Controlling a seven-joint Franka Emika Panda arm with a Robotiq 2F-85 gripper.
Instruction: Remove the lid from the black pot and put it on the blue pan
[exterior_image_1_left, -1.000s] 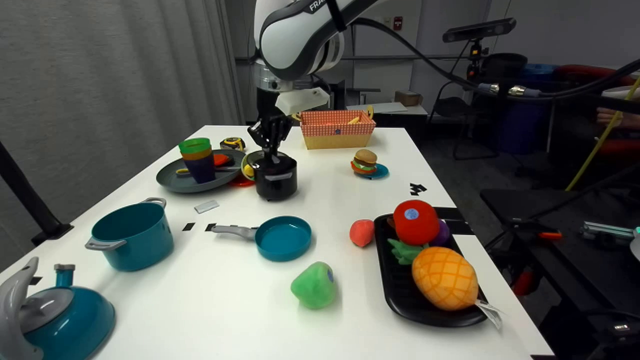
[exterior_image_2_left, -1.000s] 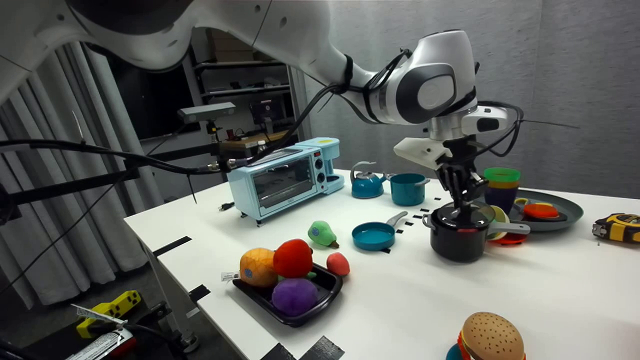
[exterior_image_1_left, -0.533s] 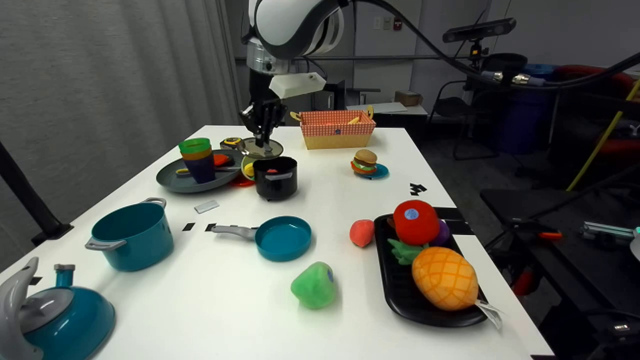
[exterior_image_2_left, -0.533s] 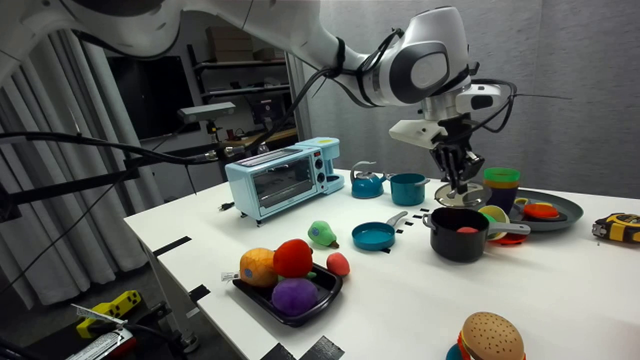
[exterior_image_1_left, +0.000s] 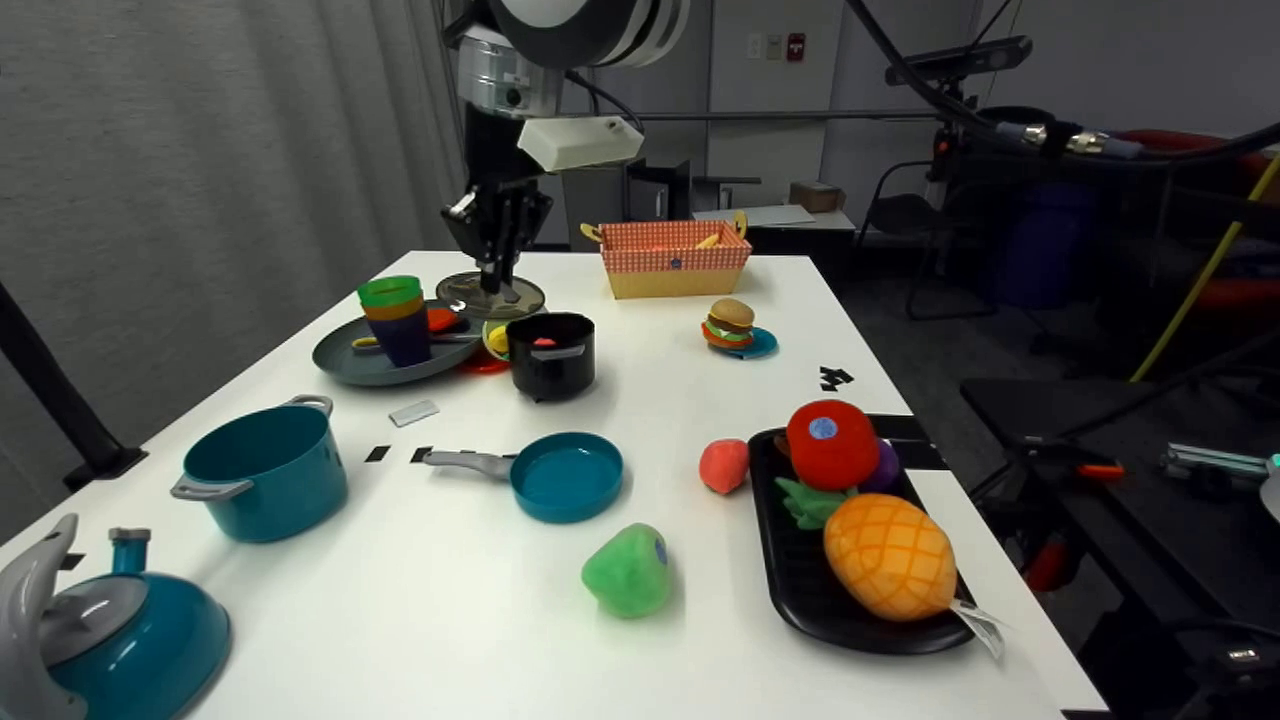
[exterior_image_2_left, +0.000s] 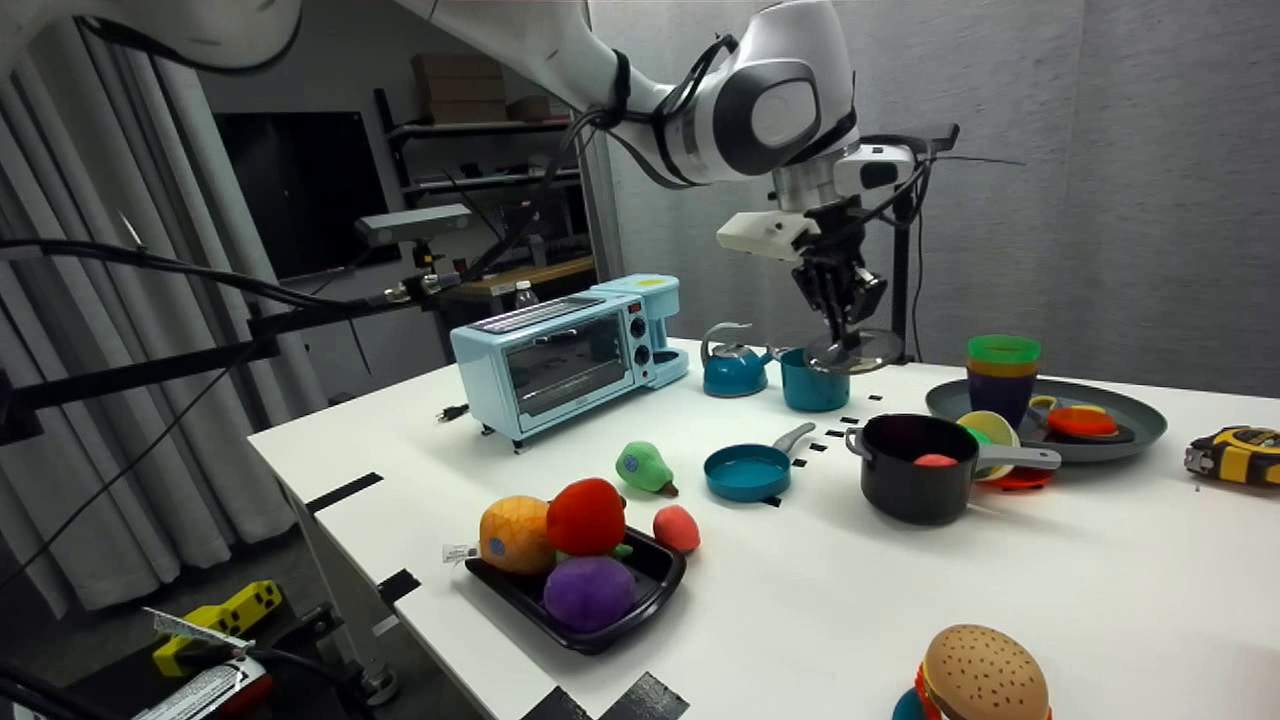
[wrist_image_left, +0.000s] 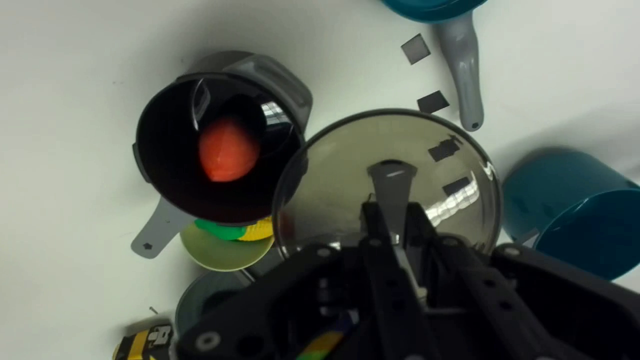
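My gripper (wrist_image_left: 392, 212) is shut on the knob of the clear, grey-rimmed lid (wrist_image_left: 335, 165) and holds it level above the table. The lid also shows in both exterior views (exterior_image_1_left: 460, 290) (exterior_image_2_left: 880, 352). The black pot (exterior_image_2_left: 915, 490) stands uncovered with a red piece inside; the wrist view shows it left of the lid (wrist_image_left: 167, 175). The blue pan (exterior_image_1_left: 567, 482) lies on the table nearer that camera, handle pointing left. In the wrist view the pan (wrist_image_left: 440, 12) is cut off at the top edge, with its handle below it.
The teal pot (wrist_image_left: 545, 185) is right of the lid in the wrist view. A grey plate (exterior_image_2_left: 1140, 420) with stacked cups (exterior_image_2_left: 1003, 385) stands beside the black pot. A kettle (exterior_image_2_left: 735, 372), toaster oven (exterior_image_2_left: 570, 350), black tray (exterior_image_1_left: 790, 590) and green toy (exterior_image_1_left: 630, 570) are also there.
The lid was on the black pot one second ago. My gripper has raised it off and carried it sideways, away from the pot, toward the teal pot's side. The pot and pan stayed put.
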